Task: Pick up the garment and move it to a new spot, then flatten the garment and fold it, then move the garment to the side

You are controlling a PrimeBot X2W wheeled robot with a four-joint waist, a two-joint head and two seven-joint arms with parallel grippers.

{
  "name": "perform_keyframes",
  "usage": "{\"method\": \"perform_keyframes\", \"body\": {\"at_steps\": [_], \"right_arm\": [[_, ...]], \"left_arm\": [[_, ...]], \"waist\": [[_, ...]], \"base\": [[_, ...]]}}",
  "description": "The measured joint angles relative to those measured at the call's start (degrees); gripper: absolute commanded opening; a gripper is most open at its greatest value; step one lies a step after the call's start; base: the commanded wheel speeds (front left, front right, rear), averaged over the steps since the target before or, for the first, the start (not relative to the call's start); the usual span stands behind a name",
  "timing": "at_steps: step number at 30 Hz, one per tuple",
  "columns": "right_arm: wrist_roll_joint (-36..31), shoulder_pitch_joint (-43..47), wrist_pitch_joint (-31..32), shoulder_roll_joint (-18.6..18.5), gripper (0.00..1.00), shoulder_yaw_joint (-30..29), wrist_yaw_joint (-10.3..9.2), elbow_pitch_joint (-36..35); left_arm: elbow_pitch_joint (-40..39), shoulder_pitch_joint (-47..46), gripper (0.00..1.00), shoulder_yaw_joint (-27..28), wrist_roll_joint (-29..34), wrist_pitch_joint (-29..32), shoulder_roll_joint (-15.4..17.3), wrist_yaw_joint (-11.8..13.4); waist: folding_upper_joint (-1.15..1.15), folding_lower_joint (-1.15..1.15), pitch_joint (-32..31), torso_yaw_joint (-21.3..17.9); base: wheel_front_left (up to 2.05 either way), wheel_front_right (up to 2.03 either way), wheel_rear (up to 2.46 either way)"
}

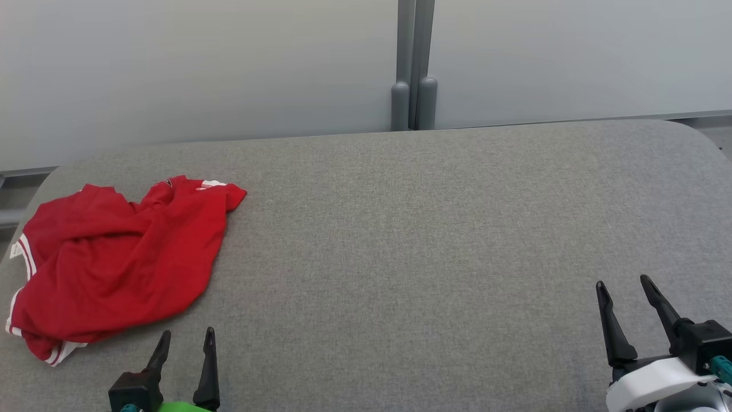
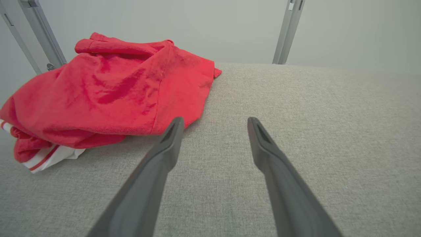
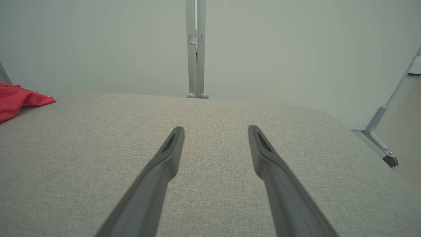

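The garment (image 1: 114,257) is a red shirt with white striped trim, lying crumpled at the left end of the grey padded table (image 1: 412,240). In the left wrist view the garment (image 2: 111,95) bulks up just ahead and left of the fingers. My left gripper (image 1: 187,336) stands open near the front edge, just below the garment's lower right hem and apart from it. Over at the front right, my right gripper (image 1: 623,281) is open too, with nothing between its fingers. A corner of the garment (image 3: 19,98) peeks in at the left edge of the right wrist view.
A pale wall with a grey double post (image 1: 414,86) runs behind the table. The table's corners are rounded. Beyond its right edge, the right wrist view shows a grey frame leg with a caster (image 3: 388,158). Bare grey cloth stretches from the garment to the right end.
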Motion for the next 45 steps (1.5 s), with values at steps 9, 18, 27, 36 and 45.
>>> {"method": "perform_keyframes", "body": {"at_steps": [9,18,27,36,45], "right_arm": [[0.70,0.35,-0.24,0.46,1.00,-0.46,0.00,0.36],[0.93,0.36,-0.24,0.52,1.00,-0.38,0.00,0.84],[0.83,0.36,-0.24,0.64,1.00,-0.60,0.00,0.93],[0.63,0.87,-0.24,1.26,1.00,0.35,0.00,0.93],[0.46,0.80,-0.24,2.14,1.00,4.00,0.00,1.86]], "left_arm": [[-0.11,0.01,1.00,0.37,0.42,-0.19,-0.29,-0.02],[-0.10,0.02,1.00,0.63,0.38,-0.19,-0.41,-0.19],[-0.10,0.02,1.00,0.76,0.38,-0.19,-0.51,-0.21],[-0.09,0.01,1.00,0.69,0.35,-0.25,-0.64,-0.26],[-0.12,1.31,1.00,2.78,0.11,-0.26,-0.70,0.01]], "waist": [[0.00,0.00,0.05,0.12],[0.00,0.00,0.01,-0.01],[0.00,0.00,-0.02,0.02],[0.00,0.00,-0.39,2.75],[0.00,0.00,-0.99,11.00]], "base": [[0.00,0.00,0.00],[0.00,0.00,0.00],[0.00,0.00,0.00],[0.00,0.00,0.00],[0.00,0.00,0.00]]}}
